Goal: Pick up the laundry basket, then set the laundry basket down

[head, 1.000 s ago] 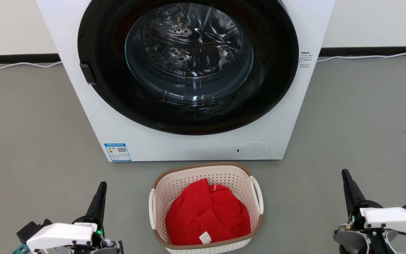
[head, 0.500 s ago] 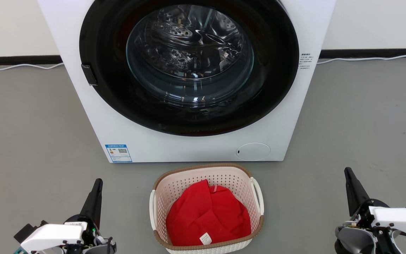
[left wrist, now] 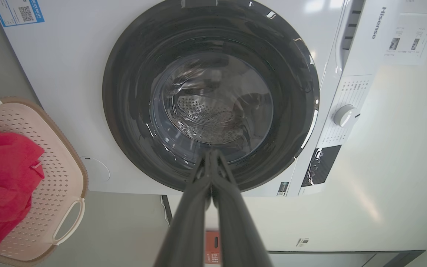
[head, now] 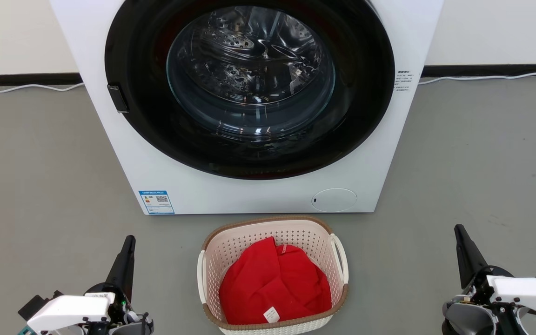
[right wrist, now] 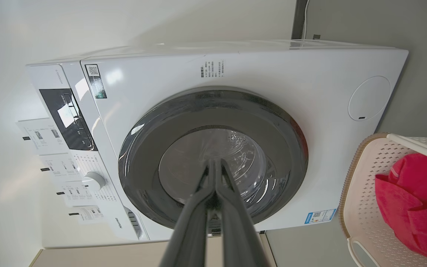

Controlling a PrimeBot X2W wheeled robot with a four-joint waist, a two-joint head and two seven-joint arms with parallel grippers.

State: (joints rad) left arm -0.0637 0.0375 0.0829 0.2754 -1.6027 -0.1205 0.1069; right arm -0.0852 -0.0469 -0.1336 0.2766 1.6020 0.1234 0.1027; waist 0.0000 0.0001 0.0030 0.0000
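Flanking the laundry basket [head: 268,231], which sat on the floor [head: 40,177] just before the washer [head: 126,158] holding red cloth [head: 272,284], left gripper [head: 130,239] and right gripper [head: 458,229] had jaws pressed together, touching nothing.

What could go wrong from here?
1. The left gripper and right gripper are shut and stand wide of the cream-white perforated laundry basket; closed fingers may only shove it.
2. An uneven lift may spill the loose red cloth.
3. The white front-loading washer stands close behind; swinging forward may strike it.

Left hand [head: 128,245], right hand [head: 459,234] closed, empty.
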